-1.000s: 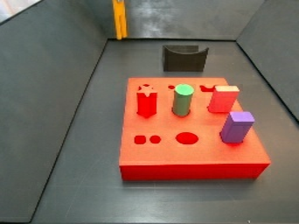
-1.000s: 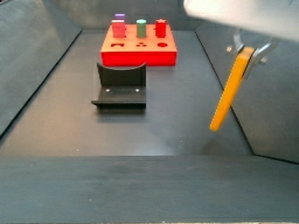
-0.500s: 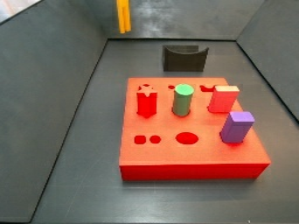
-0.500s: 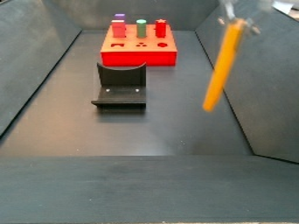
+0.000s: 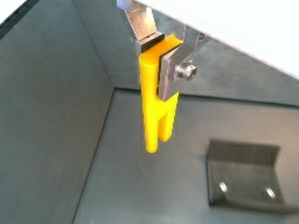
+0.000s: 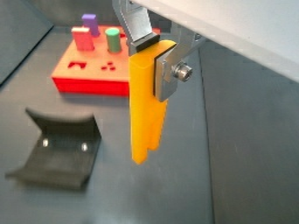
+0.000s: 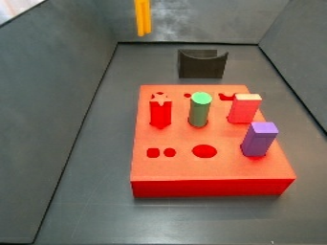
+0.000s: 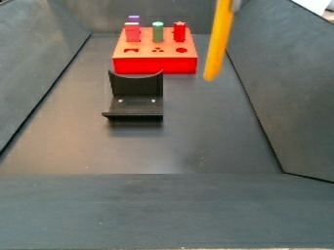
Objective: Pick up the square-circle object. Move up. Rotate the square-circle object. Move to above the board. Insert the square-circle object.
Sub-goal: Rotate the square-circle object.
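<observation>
Firmly, gripper [image 5: 163,48] jaws clamp square-circle object [image 5: 156,101]

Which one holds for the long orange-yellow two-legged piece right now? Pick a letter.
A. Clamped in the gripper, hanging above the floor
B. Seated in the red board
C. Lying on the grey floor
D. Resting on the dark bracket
A: in both wrist views the gripper has its silver fingers clamped on the long orange-yellow two-legged piece, which hangs legs-down above the grey floor, apart from the red board.
</observation>
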Robot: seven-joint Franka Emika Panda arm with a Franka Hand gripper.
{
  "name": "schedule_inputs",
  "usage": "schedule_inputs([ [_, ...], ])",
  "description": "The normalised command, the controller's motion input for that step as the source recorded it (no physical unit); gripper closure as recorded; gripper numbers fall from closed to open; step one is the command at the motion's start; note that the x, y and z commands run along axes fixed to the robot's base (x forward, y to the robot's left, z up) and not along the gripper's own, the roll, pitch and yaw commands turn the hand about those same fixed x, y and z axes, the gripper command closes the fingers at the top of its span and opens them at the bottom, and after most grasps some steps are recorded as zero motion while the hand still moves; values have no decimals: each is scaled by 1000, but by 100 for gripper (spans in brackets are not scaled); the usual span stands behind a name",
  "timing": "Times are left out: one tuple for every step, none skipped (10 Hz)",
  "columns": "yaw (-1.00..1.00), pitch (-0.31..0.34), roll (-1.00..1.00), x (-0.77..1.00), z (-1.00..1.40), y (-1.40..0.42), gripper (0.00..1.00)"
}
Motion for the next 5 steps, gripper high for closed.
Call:
schedule_inputs([
  [24, 83, -46, 115, 147, -418, 100],
  [21, 71, -53, 64, 102, -192, 100],
  [814, 66, 123, 0, 0, 0, 100],
  [724, 64, 132, -9, -16, 16, 100],
  [578, 61, 130, -7, -15, 15, 100],
])
